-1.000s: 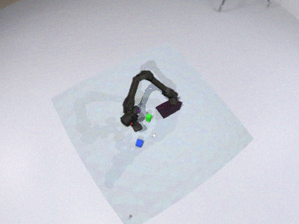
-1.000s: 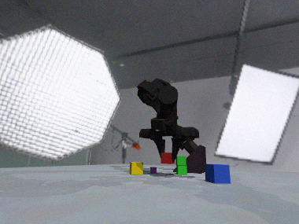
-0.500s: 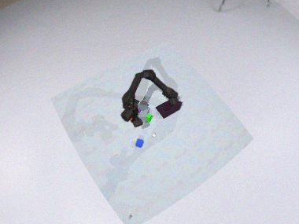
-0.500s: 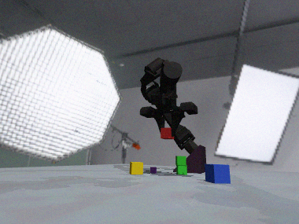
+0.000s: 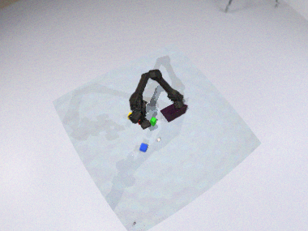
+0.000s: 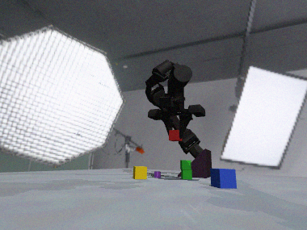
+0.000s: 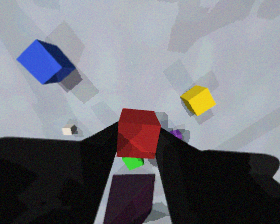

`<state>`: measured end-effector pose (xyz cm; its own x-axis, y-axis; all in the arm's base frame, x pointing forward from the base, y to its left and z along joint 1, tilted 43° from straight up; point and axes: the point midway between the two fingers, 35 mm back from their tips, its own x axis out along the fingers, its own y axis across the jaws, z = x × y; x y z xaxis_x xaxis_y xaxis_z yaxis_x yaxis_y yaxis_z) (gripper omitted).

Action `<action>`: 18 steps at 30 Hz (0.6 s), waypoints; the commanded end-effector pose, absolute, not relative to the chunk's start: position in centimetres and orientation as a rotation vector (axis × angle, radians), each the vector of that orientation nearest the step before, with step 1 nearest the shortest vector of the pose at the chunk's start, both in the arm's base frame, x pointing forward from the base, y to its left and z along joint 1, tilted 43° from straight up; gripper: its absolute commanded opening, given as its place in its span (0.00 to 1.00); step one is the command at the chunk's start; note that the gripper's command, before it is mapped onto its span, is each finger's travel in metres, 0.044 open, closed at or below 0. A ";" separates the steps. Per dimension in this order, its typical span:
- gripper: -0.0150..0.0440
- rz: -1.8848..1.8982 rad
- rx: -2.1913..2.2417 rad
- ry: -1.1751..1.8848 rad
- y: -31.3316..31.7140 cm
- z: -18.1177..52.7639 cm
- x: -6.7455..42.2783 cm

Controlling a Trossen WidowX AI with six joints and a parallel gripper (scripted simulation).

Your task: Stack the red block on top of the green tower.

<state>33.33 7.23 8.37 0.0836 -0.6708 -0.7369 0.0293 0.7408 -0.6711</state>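
On the counter [image 6: 81, 202] from left: yellow block [image 6: 140, 172], small purple block [image 6: 157, 174], green tower [image 6: 186, 169], blue block [image 6: 223, 177]. The hand [image 6: 174, 132] is clamped on the red block [image 6: 174, 135], raised up left of the tower, arm bent overhead.

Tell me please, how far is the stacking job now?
Done: the gripper is shut on the red block and holds it in the air, above table level. In hand: carrying it toward the green tower, which stands upright, lower and a little to the right in the exterior view. Left: bring the block over the tower, set it on top, open, and withdraw without a bump.
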 end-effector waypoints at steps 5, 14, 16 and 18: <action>0.25 -0.564 -0.562 1.406 7.3 8.3 30.3; 0.25 -0.561 -0.562 1.415 7.0 8.0 26.7; 0.25 -0.560 -0.562 1.417 6.9 7.9 25.9; 0.25 -0.560 -0.562 1.419 6.7 7.8 25.1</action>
<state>26.16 6.84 7.95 0.0746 -0.6673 -0.7411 0.0218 0.7440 -0.6678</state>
